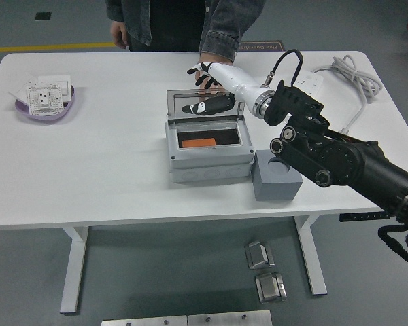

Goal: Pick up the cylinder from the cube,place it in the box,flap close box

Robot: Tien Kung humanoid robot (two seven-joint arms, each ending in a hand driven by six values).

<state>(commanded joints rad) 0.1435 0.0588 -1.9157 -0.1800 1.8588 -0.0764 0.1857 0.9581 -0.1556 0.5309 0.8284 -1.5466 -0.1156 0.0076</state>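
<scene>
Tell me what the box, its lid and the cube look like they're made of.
Box: light grey, matte, moulded-looking walls, probably plastic. Lid: clear or smoke-tinted panel in a grey frame; the table shows through it, likely plastic. Cube: uniform matte grey with a round recess on top; plastic or painted metal, can't tell.

Right robot hand (205, 88) extended forward on its raised arm, fingers spread
</scene>
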